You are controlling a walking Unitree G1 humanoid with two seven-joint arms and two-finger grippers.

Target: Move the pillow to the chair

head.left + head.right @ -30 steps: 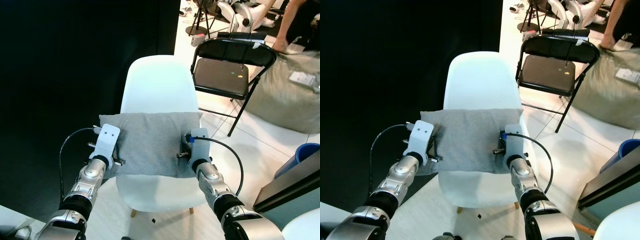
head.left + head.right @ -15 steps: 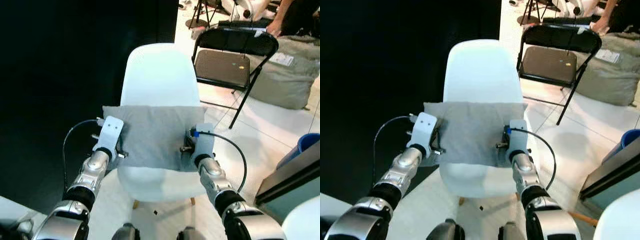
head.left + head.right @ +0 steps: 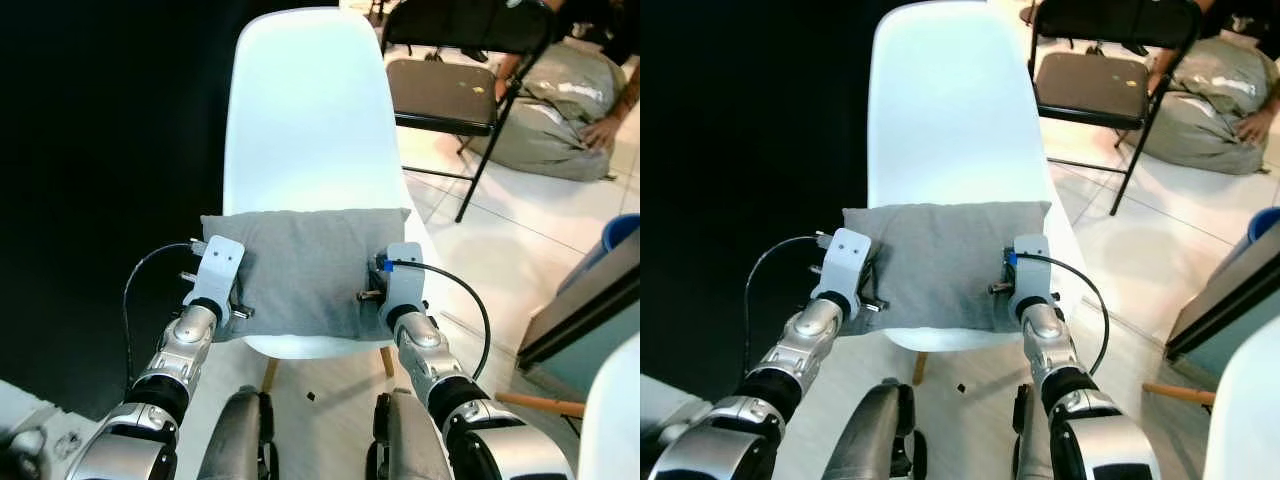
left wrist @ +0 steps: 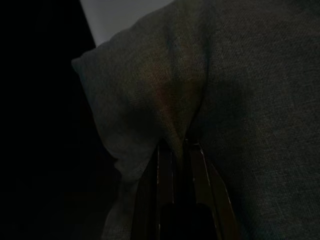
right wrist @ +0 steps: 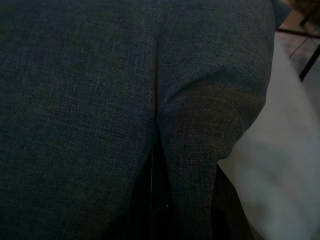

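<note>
The grey fabric pillow [image 3: 300,270] lies flat over the seat of the white moulded plastic chair [image 3: 305,120]. The left gripper [image 4: 175,150] is clamped on the pillow's left edge, the cloth bunched between its fingers; the right gripper [image 5: 165,165] pinches the right edge likewise. A black folding chair [image 3: 450,85] stands beyond, to the right.

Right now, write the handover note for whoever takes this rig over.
Left gripper: jaws shut on the left edge of the grey pillow.
Right gripper: jaws shut on its right edge.
The pillow is stretched flat between both arms over the seat of the white chair; whether it already touches the seat cannot be told.
Done: pillow carried to the chair.
Left: lower it onto the seat, open both jaws, draw the arms back.
</note>
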